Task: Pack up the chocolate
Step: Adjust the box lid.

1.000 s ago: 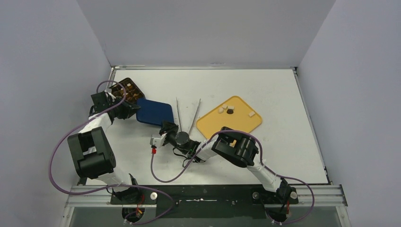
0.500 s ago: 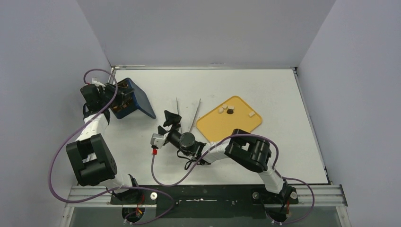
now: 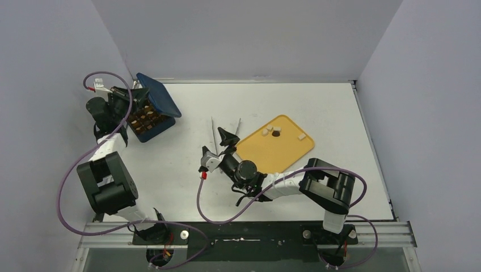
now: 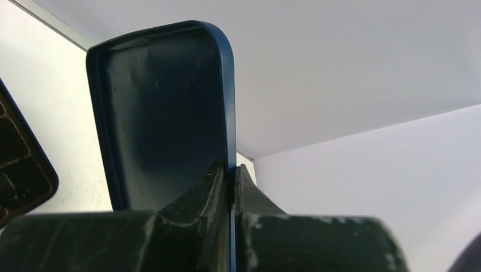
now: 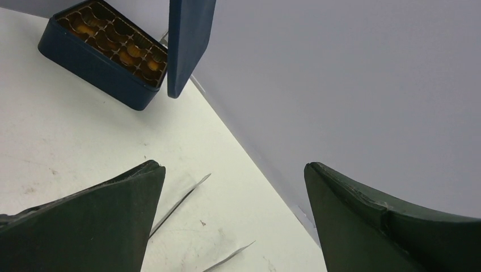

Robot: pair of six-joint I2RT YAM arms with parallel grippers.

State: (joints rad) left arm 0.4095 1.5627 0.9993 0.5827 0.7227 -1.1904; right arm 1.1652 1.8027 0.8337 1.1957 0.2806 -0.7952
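Blue lid (image 4: pixel 164 113), pinched upright by the left gripper (image 4: pixel 230 170), exposes the box (image 5: pixel 91 54); the right gripper (image 5: pixel 231 166), spread and empty, should next help fit the lid onto the box.

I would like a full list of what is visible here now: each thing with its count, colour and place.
box: one, dark blue, far left corner, open
lid: one, dark blue, held upright by the left hand
chocolate in box: several, brown, in compartments
yellow tray: one, right of centre
chocolate on tray: five, four cream and one dark, tray's far part
tongs: one, metal, left of tray
table: one, white
left hand: shut on lid's edge
right hand: open, near tongs
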